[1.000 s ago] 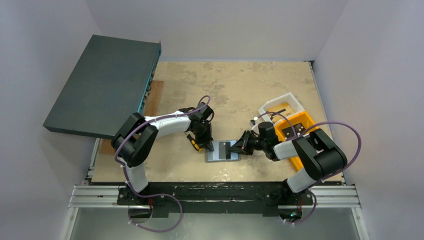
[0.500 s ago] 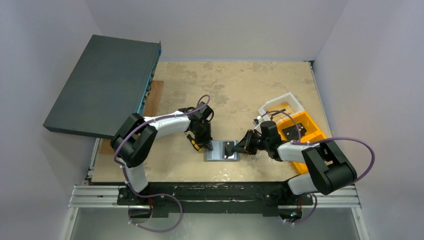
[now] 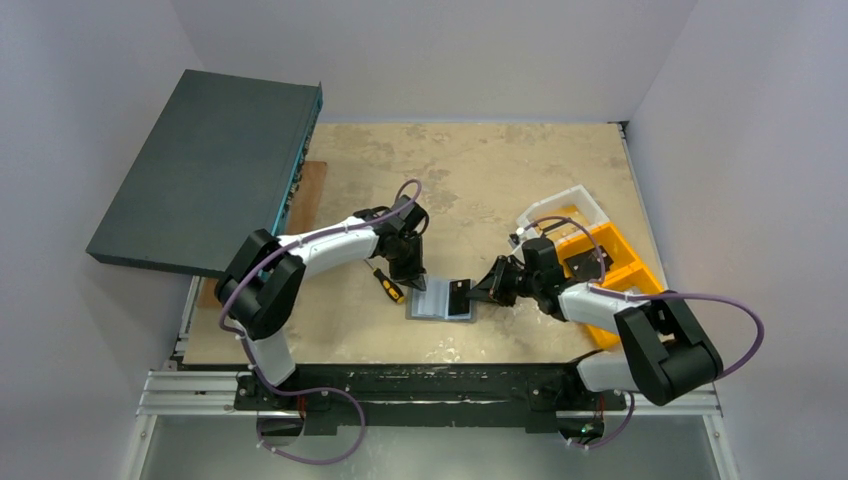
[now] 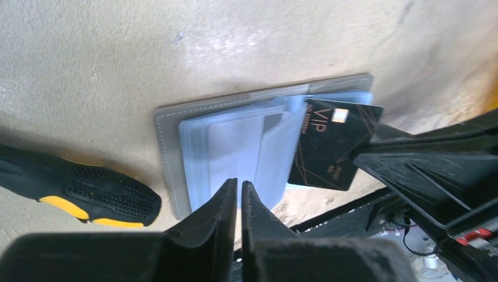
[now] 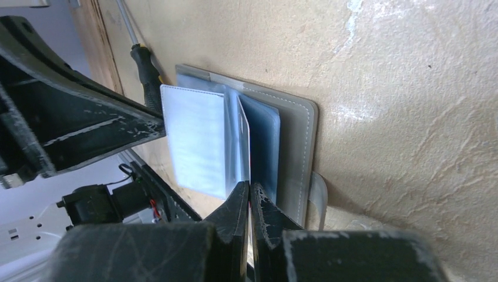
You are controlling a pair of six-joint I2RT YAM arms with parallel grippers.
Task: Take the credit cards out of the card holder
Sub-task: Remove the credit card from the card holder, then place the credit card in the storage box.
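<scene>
Between the two sets of fingers we have the card holder (image 3: 434, 302), opened flat on the table (image 3: 480, 180), with its long axis running from one gripper to the other. Left gripper (image 4: 239, 183): fingers pressed together, nothing between them, tips at the near edge of the plastic sleeves (image 4: 235, 141). Whether they're actually touching, we can't tell. Right gripper (image 5: 249, 187): fingers closed on the edge of the black VIP card (image 4: 329, 147), which sticks out of the half nearest those fingers, tilted and partly clear of its pocket. So the right arm owns the pull, straight back along the holder's axis, away from the left fingers.

Holder is matte grey with a stitched border. Sleeves are thin, floppy and translucent blue. Card is rigid and glossy. Screwdriver (image 4: 88, 194), with a black and yellow ribbed handle, lies just beside the holder's far end, on the left fingers' side.
</scene>
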